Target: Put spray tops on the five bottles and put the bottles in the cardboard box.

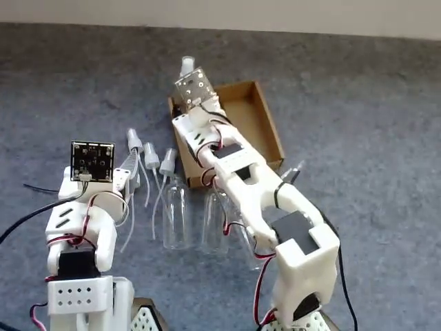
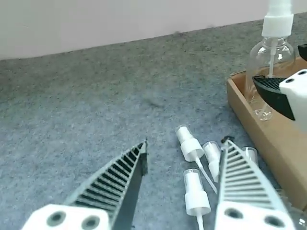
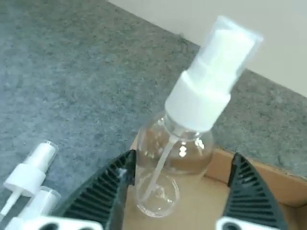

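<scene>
Grey felt [image 1: 358, 103] covers the table. The cardboard box [image 1: 270, 127] sits at far centre, open side up. The capped bottle [image 3: 168, 163] is clear with a white spray top fitted. It stands upright inside the box at its far left corner.

The right gripper [image 3: 182, 160] is at that corner, with the right arm [image 1: 275, 207] stretched from the near right edge across the box. Its black ribbed fingers [image 3: 103, 191] are spread, one on each side of the bottle's body. One finger lies at the bottle's wall, but I cannot tell if it touches. The other stands apart from the bottle with a visible gap, so this is not a clamp.

Four loose spray tops [image 1: 151, 155], white with thin dip tubes, lie close together on the felt left of the box. The left gripper [image 2: 186, 143] hangs just near of them, jaws part open, gripping nothing. From its wrist camera the tops lie beyond and between the fingertips.

Two clear bare bottles [image 1: 176, 214] without tops are side by side, near of the box. A third shows partly under the right arm.
</scene>
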